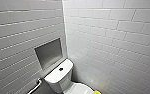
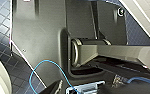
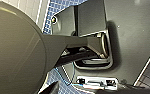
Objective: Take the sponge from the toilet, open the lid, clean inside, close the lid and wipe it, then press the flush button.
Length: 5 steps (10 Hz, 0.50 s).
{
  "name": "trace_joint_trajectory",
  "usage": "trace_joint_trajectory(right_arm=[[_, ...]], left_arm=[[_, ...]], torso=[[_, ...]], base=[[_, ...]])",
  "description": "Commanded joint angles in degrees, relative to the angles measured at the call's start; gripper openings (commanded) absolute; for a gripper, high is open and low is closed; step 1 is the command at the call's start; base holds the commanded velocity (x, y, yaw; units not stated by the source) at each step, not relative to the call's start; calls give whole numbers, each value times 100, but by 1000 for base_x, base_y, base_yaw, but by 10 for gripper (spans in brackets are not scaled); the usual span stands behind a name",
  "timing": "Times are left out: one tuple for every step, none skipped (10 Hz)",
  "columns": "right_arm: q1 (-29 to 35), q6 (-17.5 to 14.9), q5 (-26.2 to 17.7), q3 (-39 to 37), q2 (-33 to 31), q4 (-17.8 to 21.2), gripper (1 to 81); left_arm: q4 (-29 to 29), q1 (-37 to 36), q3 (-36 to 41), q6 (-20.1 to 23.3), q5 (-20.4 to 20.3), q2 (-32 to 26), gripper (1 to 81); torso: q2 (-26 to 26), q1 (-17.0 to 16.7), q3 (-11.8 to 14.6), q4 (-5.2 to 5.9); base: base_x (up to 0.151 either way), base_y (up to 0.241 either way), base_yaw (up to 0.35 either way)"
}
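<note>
Two walls meet in a far corner — the left wall [image 1: 13, 37] and the right wall [image 1: 111, 37]. Both are covered in white tiles shaped like long bricks. The left wall has a square hole [image 1: 49, 52] set into it, gray inside. Low on the left, a white pipe [image 1: 36, 86] bends near that wall. The floor [image 2: 1, 15] has small dark blue tiles — laid in a criss-cross pattern.

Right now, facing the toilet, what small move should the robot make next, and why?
Probably bend the torso to tip the head view down: the yellow sponge and the toilet lid are cut off at its bottom edge, while the flush button on the tank top sits well in view.
</note>
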Motion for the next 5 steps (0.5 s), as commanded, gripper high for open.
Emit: trace_joint_trajectory(right_arm=[[33, 151, -100, 1653, -1387, -2, 811], [138, 369, -100, 1889, -1684, -10, 811], [252, 547, -56, 2066, -1924, -19, 811], [366, 747, 23, 2319, -2273, -19, 811], [507, 907, 67, 2488, -2504, -19, 811]], left_arm=[[5, -44, 617, 41, 321, -422, 811], [13, -44, 626, 50, 312, -431, 811], [22, -44, 626, 50, 312, -422, 811], [31, -44, 626, 50, 312, -414, 811], [31, -44, 617, 59, 321, -414, 811]], torso=[[0, 0, 0, 0], [0, 0, 0, 0], [0, 0, 0, 0], [0, 0, 0, 0], [0, 0, 0, 0]], base=[[0, 0, 0], [0, 0, 0], [0, 0, 0], [0, 0, 0], [0, 0, 0]])
